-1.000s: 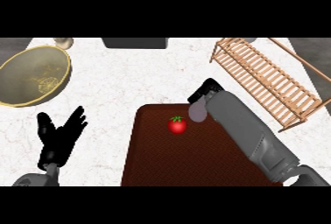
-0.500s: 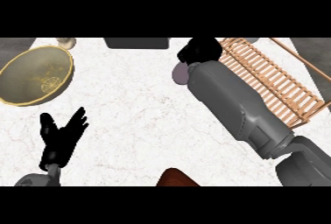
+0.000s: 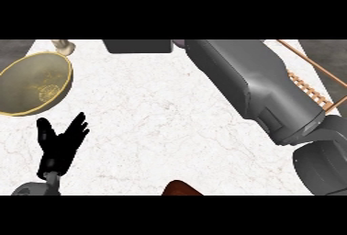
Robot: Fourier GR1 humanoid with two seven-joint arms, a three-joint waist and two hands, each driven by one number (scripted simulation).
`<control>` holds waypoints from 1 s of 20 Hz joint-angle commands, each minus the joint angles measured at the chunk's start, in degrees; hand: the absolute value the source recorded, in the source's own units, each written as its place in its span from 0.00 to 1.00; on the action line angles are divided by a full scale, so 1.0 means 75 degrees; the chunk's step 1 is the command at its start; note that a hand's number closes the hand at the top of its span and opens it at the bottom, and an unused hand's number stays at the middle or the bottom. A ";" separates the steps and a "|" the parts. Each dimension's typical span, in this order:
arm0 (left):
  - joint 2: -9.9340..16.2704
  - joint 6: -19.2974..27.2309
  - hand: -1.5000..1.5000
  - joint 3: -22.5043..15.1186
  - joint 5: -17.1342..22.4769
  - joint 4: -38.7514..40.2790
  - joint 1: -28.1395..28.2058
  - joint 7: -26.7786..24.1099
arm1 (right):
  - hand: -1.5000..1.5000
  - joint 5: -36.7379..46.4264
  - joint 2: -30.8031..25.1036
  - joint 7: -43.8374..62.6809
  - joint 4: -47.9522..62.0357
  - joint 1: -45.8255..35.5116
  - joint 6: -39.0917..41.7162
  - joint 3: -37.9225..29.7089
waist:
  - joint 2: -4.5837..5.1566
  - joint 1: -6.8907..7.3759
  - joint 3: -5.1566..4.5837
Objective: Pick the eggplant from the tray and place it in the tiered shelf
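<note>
The counter (image 3: 169, 119) is being shown from steeply above, its pale marbled top filling most of the view.

The right forearm (image 3: 261, 87) is being carried as a long grey diagonal from lower right to the upper edge, where it is cut off; the right hand is out of view, so whether its fingers are apart, together or clamped on anything cannot be told.

The shelf (image 3: 308, 89) is being glimpsed only as a run of wooden slats and a rail just beyond the forearm, at the right edge. It lies to the right of the forearm's long axis, and the right arm is by far the nearer to it (the left is well apart, across the counter).

A brass bowl (image 3: 30, 85) is being seen at upper left.

The left hand (image 3: 61, 142) is being held at rest at lower left, fingers straight, spread and pointing up, holding nothing.

The tray (image 3: 181, 188) is being shown only as a dark red-brown corner at the bottom edge.

The eggplant is being shown only as a small mauve patch at the top edge beside the forearm.
</note>
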 commanded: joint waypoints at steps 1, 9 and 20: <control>-0.0106 0.0069 0.50 0.0028 -0.0060 0.0147 -0.0063 -0.0084 | 1.00 0.0302 -0.0168 0.2003 0.0272 -0.0952 0.0193 -0.0053 | 0.0002 -0.0142 0.0008; 0.0081 -0.0092 0.50 0.0177 0.0033 -0.0089 0.0062 0.0081 | 1.00 0.0418 -0.1174 0.1576 0.0640 -0.1372 0.0378 -0.0359 | 0.0043 -0.0108 0.0024; -0.0094 0.0095 0.50 0.0167 -0.0071 -0.0477 0.0170 0.0280 | 1.00 0.0123 -0.2440 0.0436 0.0503 -0.1120 0.1052 -0.0956 | 0.0080 -0.0071 0.0027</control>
